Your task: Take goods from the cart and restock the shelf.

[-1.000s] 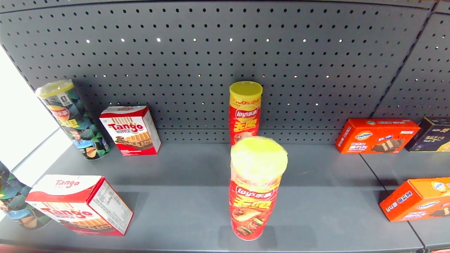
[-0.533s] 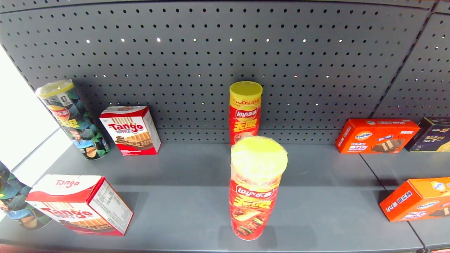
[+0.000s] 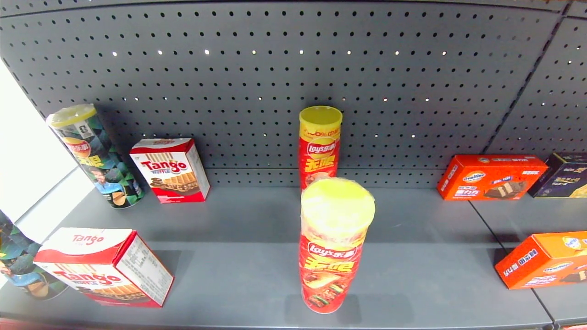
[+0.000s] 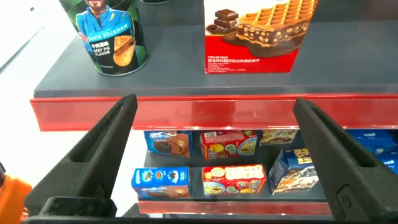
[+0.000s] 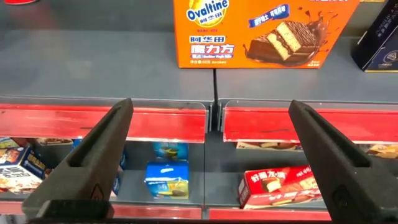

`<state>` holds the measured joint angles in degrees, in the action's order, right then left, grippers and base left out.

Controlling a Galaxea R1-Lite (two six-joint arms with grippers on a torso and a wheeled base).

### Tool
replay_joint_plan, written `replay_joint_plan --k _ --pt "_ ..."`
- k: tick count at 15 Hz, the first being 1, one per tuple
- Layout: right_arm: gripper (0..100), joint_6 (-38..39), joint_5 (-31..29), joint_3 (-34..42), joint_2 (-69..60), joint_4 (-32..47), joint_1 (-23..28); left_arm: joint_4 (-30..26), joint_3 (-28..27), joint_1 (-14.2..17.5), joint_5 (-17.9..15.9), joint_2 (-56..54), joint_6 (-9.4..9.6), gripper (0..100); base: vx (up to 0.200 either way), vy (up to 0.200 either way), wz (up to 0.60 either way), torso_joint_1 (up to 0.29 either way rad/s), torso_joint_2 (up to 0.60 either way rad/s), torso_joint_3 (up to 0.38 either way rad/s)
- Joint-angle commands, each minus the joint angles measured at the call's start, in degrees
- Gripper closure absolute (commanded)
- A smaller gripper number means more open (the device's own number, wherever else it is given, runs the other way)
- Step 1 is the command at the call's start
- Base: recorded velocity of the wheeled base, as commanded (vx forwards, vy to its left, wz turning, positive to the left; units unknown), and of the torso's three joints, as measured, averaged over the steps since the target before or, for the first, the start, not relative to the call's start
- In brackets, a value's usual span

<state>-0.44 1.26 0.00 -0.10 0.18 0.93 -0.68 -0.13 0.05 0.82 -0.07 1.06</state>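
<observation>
Standing upright on the grey metal shelf (image 3: 229, 256): two red cylindrical chip cans with yellow lids (image 3: 335, 247) (image 3: 320, 146), one behind the other.
Two red-and-white wafer boxes (image 3: 170, 170) (image 3: 103, 268), two dark patterned cans (image 3: 94, 156) (image 3: 23, 261), two orange cartons (image 3: 490, 176) (image 3: 543, 259) and one dark box (image 3: 562, 176) share it. The left pincer (image 4: 216, 102) and right pincer (image 5: 211, 104) gape wide, empty, before the shelf's red edge.

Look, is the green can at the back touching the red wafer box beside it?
Apart. The head view shows bare shelf between the green can and the red wafer box.
</observation>
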Motion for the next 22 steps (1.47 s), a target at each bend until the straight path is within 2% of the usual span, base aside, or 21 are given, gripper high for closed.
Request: replay_joint_plan --k 1,2,4,10,12,22 --pt "0 -0.1 -0.1 0.0 0.1 0.0 0.0 0.9 0.1 0.1 0.3 0.1 0.08 0 0.000 0.000 0.00 0.000 0.00 0.000" --pt "0 -0.1 -3.1 0.0 0.1 0.0 0.0 1.0 0.1 0.1 0.6 0.1 -0.01 0 0.000 0.000 0.00 0.000 0.00 0.000" --pt "0 -0.1 -3.9 0.0 0.1 0.0 0.0 0.9 0.1 0.0 0.3 0.1 -0.01 0 0.000 0.000 0.00 0.000 0.00 0.000" --pt "0 -0.1 -4.0 0.0 0.1 0.0 0.0 0.9 0.1 0.0 0.2 0.1 -0.09 0 0.000 0.000 0.00 0.000 0.00 0.000" --pt "0 -0.2 -3.8 0.0 0.1 -0.1 0.0 0.9 0.1 0.0 0.2 0.1 -1.06 0 0.000 0.000 0.00 0.000 0.00 0.000" --pt "0 -0.1 -3.7 0.0 0.1 -0.1 0.0 0.9 0.1 0.0 -0.2 0.1 -1.15 0 0.000 0.000 0.00 0.000 0.00 0.000"
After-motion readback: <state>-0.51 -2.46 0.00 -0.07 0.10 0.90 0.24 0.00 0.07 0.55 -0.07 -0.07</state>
